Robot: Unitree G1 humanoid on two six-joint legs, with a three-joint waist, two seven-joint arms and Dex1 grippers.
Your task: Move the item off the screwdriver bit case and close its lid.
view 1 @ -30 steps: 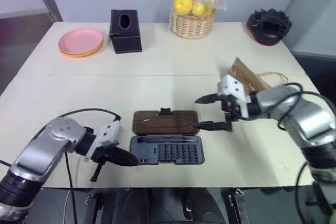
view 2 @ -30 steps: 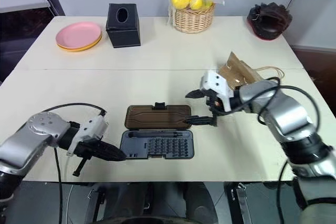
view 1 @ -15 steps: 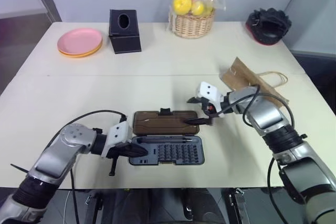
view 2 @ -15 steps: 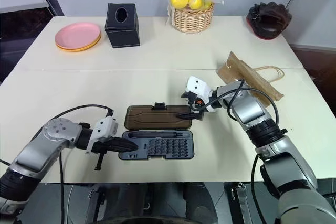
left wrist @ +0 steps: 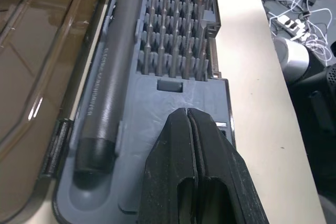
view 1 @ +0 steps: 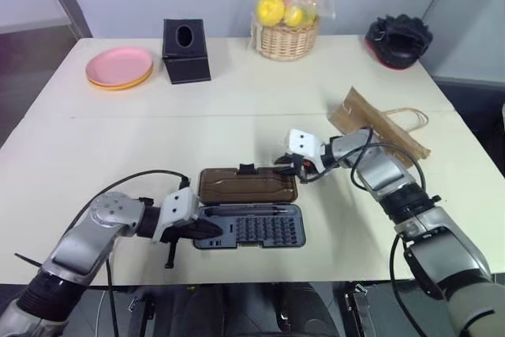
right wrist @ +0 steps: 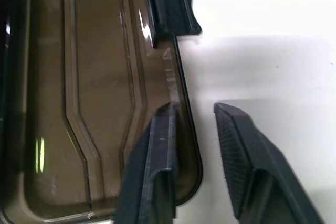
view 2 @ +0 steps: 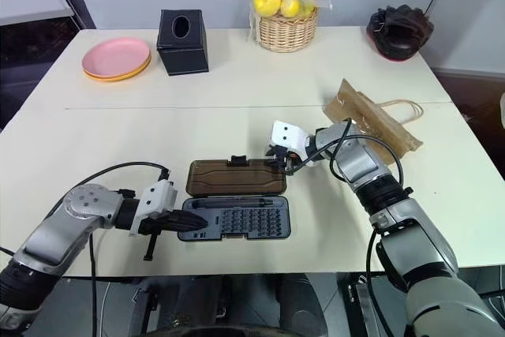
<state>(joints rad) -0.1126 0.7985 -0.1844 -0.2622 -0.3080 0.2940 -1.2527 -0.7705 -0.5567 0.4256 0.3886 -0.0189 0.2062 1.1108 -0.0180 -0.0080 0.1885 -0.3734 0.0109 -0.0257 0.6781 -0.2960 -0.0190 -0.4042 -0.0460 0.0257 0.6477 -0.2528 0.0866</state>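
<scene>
I count one screwdriver bit case (view 2: 236, 204) on the tabletop (view 2: 237, 116), lying opened flat near the front edge. Its two halves are side by side: the grey-black tray nearer me and one lid (view 2: 235, 177) beyond it, smoky brown, with one black latch tab (view 2: 238, 161) on its far edge. The tray holds one dark driver handle (left wrist: 107, 98) along the hinge side and several rows of small bits (left wrist: 176, 35); I cannot count the bits reliably.

One brown paper bag (view 2: 371, 124) lies flat on the tabletop to the right, well apart from the case, its twine handles toward the right edge.

I have two grippers in view. My left gripper (view 2: 189, 225) has its fingers pressed together with nothing between them; its tip rests over the left end of the tray, beside the handle. My right gripper (right wrist: 191, 111) is at the lid's far right corner, fingers partly spread, one finger over the lid's surface and the other over bare tabletop outside the rim. I cannot tell whether they pinch the rim.

Along the far side: one stack of plates, pink on top and orange-yellow beneath, one black tissue box (view 2: 182, 31), one wicker basket of yellow fruit (view 2: 284, 17), one dark object with red trim (view 2: 400, 31).
</scene>
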